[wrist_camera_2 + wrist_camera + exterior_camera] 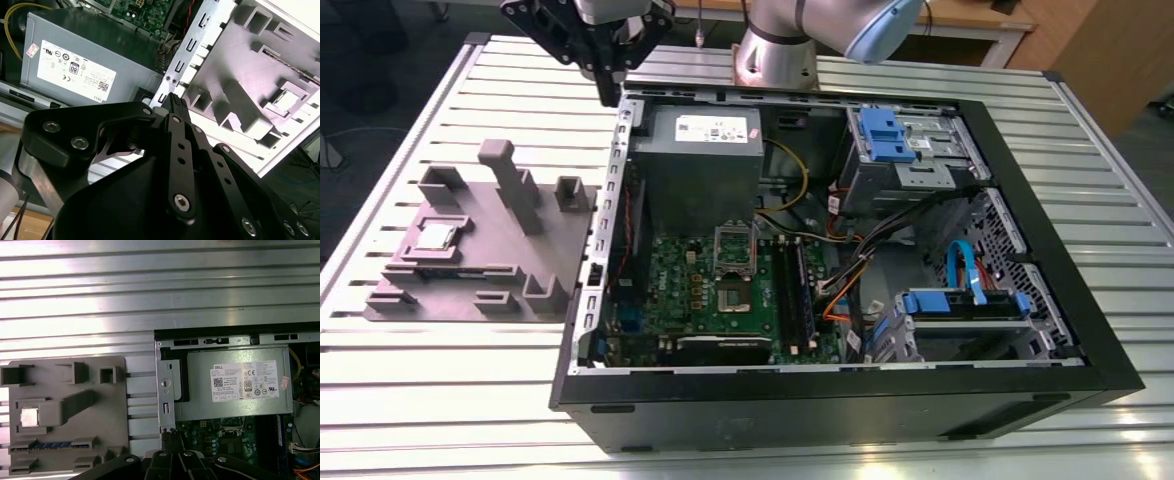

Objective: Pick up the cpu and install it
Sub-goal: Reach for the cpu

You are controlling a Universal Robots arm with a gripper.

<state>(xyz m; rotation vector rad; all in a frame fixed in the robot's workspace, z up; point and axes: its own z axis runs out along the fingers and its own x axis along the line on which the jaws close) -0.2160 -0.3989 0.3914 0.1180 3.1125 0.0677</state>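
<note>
The black linkage gripper [607, 98] hangs over the rear corner of the open black desktop computer case [854, 400], just above the case's edge beside the grey metal power supply box [700, 150]. In the second wrist view its two black fingers [179, 150] run together to a single tip, so I judge the tool clenched on nothing. The small flat square silver-grey cpu [434, 235] lies well apart from it, seated flat in a recess of the grey plastic block tray [467, 290], which rests on the slatted aluminium table [454, 80] just beside the case, at the exterior view's left. In the first wrist view the cpu [30, 416] shows its shiny top facing up and nothing covers it. The pick has not begun, and the metal-framed socket [735, 295] on the green motherboard [781, 300] looks unfilled. To do the pick well, I think the jaws need to be parted wider than the chip before any descent, and the approach should come straight down over the recess. The tray's upright posts [498, 160] stand near it and could catch a slanted approach. A grip on two opposite edges, kept level, seems safest — the chip is thin and smooth, likely to tilt or slip if pinched off-centre.
</note>
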